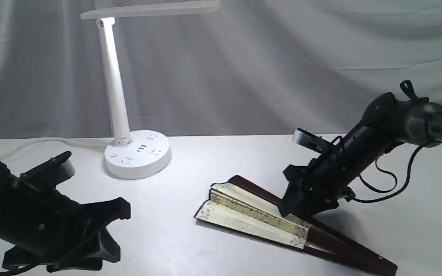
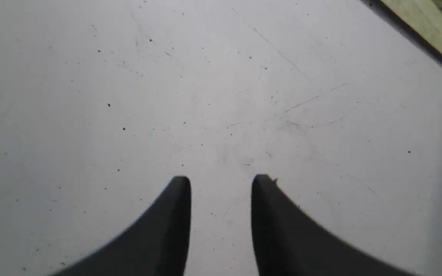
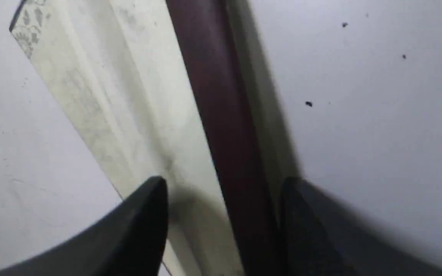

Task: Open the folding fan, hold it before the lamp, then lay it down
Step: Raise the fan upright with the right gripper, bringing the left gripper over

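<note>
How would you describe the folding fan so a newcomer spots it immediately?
Start at the white tabletop with the tall white plastic desk lamp at its back left. The folding fan lies toward the front right, under the black right gripper. It is the only cream pleated paper with dark reddish-brown wooden ribs, barely spread.

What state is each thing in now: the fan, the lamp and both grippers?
folding fan: lying on the table, barely spread.
lamp: upright, apparently lit.
left gripper: open, empty, over the table.
right gripper: open, straddling the fan's dark rib.
</note>
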Motion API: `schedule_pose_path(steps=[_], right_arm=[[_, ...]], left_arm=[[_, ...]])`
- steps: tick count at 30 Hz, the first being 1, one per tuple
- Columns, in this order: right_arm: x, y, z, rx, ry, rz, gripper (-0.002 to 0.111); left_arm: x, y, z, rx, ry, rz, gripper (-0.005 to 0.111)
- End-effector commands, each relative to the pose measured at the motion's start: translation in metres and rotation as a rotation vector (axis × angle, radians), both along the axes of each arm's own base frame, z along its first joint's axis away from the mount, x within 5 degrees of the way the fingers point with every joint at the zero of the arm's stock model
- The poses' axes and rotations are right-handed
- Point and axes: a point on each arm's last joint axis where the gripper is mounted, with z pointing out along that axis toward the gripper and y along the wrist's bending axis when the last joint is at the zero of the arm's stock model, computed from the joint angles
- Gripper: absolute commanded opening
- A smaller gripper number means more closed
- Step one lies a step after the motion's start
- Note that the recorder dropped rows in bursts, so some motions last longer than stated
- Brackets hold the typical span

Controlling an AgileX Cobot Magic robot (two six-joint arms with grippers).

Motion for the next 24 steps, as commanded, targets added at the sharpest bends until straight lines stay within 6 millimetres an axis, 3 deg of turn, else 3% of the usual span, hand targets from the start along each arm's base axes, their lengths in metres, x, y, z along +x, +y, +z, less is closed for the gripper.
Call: schedule_pose_path(steps=[1,5,13,24], right_arm=[[0.000,-0.003,-0.009,0.009,0.006,0.004,0.047],[0.000,-0.002,-0.010,0.023,-0.002,0.008,0.041],[0.001,0.000,-0.008,0.046,-0.008,0.001,0.001],[0.008,0.010,0.012,0.210,-0.033,-0.096,0.000]], left_arm=[[0.002,-0.002,0.001,-0.009,-0.006,0.009,0.028],[0.002,-0.002,0.001,-0.006,-0.012,0.005,0.028],[0.002,-0.002,0.001,0.060,-0.111,-0.194,0.028],[0.007,-0.001,0.002,0.081,-0.166,-0.197,0.028]])
